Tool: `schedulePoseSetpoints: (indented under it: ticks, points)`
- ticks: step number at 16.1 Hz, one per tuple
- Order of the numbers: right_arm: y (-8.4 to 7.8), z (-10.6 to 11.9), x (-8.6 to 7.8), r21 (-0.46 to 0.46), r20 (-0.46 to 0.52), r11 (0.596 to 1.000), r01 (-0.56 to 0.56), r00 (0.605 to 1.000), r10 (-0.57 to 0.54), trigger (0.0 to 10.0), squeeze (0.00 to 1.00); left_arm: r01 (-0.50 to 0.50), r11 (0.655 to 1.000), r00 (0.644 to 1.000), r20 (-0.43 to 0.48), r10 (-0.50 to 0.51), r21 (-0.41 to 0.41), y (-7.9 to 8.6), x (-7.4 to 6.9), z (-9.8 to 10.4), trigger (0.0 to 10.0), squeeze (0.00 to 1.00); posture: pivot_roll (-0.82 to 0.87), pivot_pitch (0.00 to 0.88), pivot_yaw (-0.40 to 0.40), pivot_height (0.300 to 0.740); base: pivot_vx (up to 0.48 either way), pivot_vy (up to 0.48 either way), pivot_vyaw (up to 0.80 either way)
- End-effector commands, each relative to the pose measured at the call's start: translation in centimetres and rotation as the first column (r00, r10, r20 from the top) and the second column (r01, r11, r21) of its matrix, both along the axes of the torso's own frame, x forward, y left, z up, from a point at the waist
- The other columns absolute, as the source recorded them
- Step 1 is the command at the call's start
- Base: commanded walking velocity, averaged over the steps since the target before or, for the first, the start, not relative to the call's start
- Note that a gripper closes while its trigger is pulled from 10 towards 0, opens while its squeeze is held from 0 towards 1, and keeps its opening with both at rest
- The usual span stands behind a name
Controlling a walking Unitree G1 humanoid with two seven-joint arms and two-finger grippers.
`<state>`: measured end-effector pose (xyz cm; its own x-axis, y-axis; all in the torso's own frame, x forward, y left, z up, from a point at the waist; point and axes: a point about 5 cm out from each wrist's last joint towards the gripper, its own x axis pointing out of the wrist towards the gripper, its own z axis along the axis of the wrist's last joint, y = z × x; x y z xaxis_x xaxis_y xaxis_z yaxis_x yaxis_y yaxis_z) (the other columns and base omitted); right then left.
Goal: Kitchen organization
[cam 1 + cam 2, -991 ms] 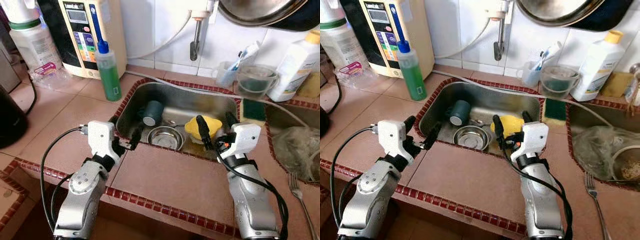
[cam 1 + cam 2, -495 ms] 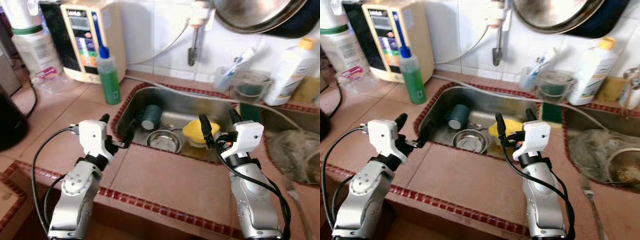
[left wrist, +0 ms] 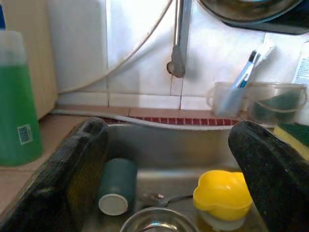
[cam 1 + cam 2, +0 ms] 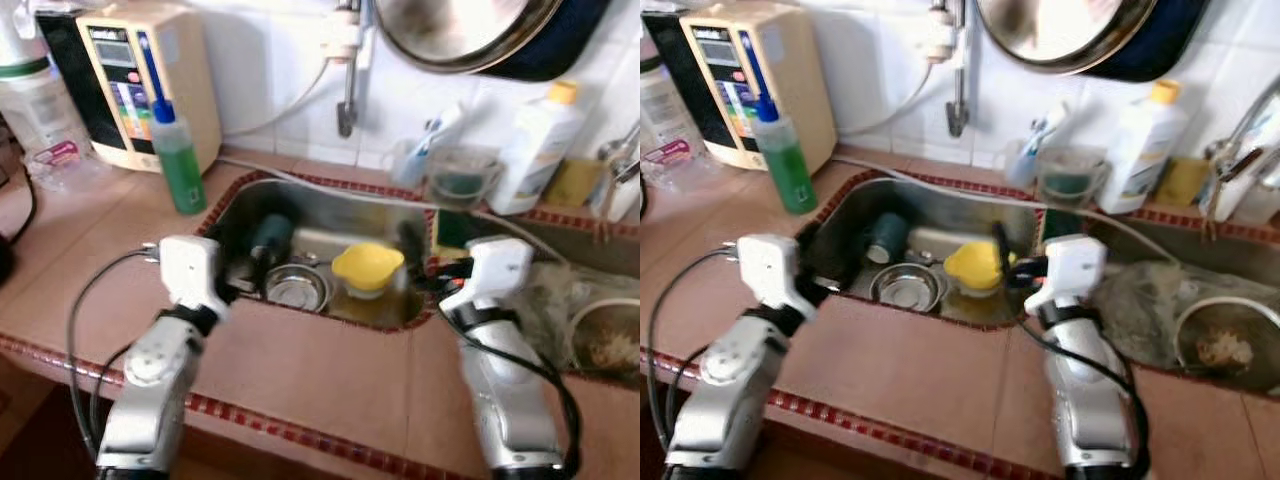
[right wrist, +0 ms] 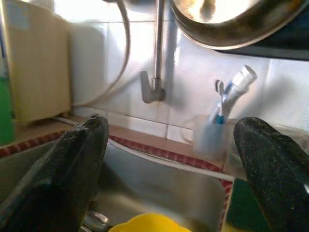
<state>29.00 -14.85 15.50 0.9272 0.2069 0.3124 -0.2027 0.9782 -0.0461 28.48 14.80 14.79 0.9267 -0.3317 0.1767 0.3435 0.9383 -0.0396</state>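
Both the left gripper [image 3: 164, 193] and right gripper [image 5: 169, 188] hung released, 2 fingers spread, over the steel sink [image 4: 330, 205] holding a yellow plastic bowl [image 4: 367, 268].

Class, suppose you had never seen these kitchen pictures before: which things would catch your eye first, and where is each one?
The bright yellow bowl stands out first, lying in the steel sink beside a small metal bowl and a dark teal cup lying on its side. Next come the robot's two silver arms at the sink's near edge, the left end effector and right end effector both open. On the counter to the left stands a green soap bottle.
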Motion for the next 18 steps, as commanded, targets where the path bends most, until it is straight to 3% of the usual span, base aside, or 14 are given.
schedulePoseSetpoints:
  ticks: [1,13,18]
  points:
    - [-0.92,-0.07,0.01,-0.012,-0.001,0.999,0.030,1.000,-0.030,10.0,0.00,0.028,1.000,1.000,0.005,-0.027,-0.007,-0.75,0.10,0.10,10.0,0.00,-0.11,0.000,0.018,0.740,0.000,-0.424,0.00]
    - [-0.75,-0.41,-0.12,-0.019,-0.003,0.999,0.025,1.000,-0.025,10.0,0.00,0.040,0.999,0.999,0.008,-0.040,-0.012,-0.89,0.18,0.18,10.0,0.00,-0.11,0.000,0.023,0.740,0.000,-0.427,0.00]
    - [-0.81,-0.50,-0.21,-0.020,-0.007,0.999,0.027,1.000,-0.028,10.0,0.00,0.049,0.997,0.998,-0.036,-0.051,-0.052,-0.88,0.05,-0.10,10.0,0.00,-0.10,0.000,0.025,0.740,0.000,0.000,0.00]
